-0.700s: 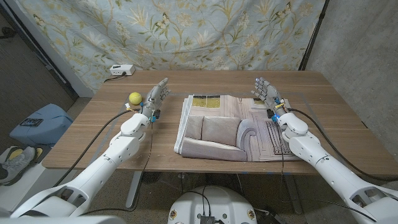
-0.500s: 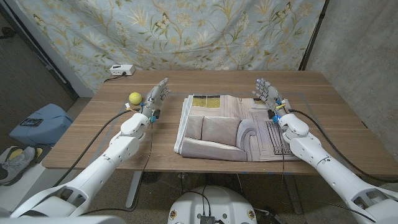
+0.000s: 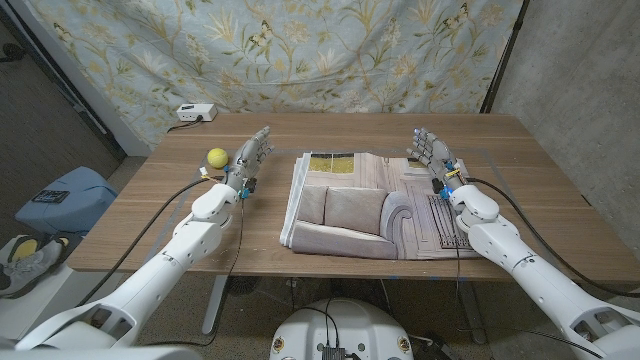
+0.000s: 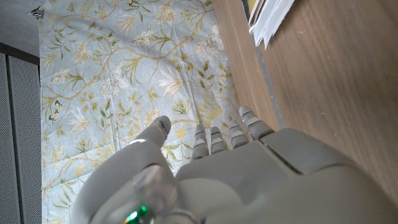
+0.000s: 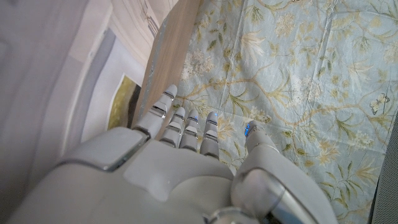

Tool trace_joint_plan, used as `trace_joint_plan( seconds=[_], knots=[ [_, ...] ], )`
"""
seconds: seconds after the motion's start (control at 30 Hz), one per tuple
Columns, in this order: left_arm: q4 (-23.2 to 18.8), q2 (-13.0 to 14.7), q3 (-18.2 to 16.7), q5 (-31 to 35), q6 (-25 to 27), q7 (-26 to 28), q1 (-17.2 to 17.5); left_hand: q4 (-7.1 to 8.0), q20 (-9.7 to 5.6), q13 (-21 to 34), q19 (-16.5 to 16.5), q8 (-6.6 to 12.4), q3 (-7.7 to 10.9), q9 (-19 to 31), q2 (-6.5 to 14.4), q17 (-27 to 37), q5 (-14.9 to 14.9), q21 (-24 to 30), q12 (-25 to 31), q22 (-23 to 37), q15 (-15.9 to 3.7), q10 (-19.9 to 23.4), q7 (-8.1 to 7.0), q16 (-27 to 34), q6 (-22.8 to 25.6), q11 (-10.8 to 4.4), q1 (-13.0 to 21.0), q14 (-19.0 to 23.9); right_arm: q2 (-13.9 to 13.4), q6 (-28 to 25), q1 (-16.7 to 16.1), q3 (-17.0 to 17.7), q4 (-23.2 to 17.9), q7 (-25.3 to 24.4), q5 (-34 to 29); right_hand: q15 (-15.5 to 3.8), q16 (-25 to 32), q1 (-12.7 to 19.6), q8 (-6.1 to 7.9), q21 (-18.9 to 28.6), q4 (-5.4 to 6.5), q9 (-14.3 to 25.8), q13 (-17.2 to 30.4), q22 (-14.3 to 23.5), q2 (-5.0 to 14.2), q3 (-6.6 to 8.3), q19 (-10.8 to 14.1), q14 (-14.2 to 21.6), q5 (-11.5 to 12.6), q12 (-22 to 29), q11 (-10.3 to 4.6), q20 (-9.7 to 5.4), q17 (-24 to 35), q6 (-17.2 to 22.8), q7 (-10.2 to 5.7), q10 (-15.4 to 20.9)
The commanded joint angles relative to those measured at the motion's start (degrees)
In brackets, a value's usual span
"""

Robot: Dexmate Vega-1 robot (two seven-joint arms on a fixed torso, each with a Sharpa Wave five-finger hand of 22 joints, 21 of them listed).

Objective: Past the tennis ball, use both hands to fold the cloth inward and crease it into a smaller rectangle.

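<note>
While both hands wait w/ nothing in them, the fold isn't started yet.

Far upper left of the head view, a small white box (image 3: 195, 113) sits near the table's (image 3: 150, 215) back edge. Next, left of centre, the tennis ball (image 3: 216, 157) lies on the wood, just beside the left hand (image 3: 252, 155) but apart from it. That hand holds nothing, its fingers straight and close together, reaching toward the backdrop; the left wrist view shows the same, fingers (image 4: 214, 140) extended, no contact w/ the table that I can tell.

Centre frame, the cloth (image 3: 375, 205), printed w/ a sofa scene, lies already doubled, its thick folded edge along the left side. At the right, the right hand (image 3: 430, 152) hovers or stands over the cloth's far right corner, fingers spread, gripping nothing; the right wrist view confirms the fingers (image 5: 186, 127) apart.

Risks, as I judge them: the left hand moving out away from the cloth could clip the ball and send it rolling off the table. If the hands lift unevenly, layers may slide, giving a skewed crease. Smooth fingers may also slip off the thick stacked edge.
</note>
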Motion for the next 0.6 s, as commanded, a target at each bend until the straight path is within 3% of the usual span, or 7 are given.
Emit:
trace_joint_plan(
  seconds=[0.03, 0.6],
  knots=[
    [-2.0, 1.3, -0.1, 0.2, 0.4, -0.2, 1.3, -0.35, -0.09, 0.1, 0.4, 0.16, 0.25, 0.2, 0.0, 0.1, 0.5, 0.1, 0.4, 0.1, 0.62, 0.0, -0.01, 0.1, 0.6, 0.36, 0.9, -0.1, -1.0, -0.2, -0.6, 0.2, -1.5, -0.2, -0.7, 0.19, 0.5, 0.5, 0.35, 0.3, -0.12, 0.2, 0.2, 0.2, -0.24, 0.18, 0.1, 0.3, 0.2, 0.2, 0.22, 0.21, 0.1, 0.4, 0.14, 0.5],
    [-3.8, 3.5, 1.7, 3.2, 2.7, -1.0, -0.1, -0.93, -0.01, 0.0, 0.3, 0.12, 0.27, 0.2, -0.2, 0.1, 0.6, 0.0, 0.5, 0.1, 0.75, 0.3, -0.08, 0.1, 0.6, 0.48, 1.3, -0.1, -2.8, 0.3, -1.1, 1.1, -2.9, -0.5, -1.5, 0.28, 0.5, 0.4, 0.35, 0.3, -0.12, 0.2, 0.2, 0.2, -0.25, 0.11, 0.0, 0.1, 0.2, 0.2, 0.17, 0.28, 0.1, 0.4, 0.08, 0.4]
  ],
)
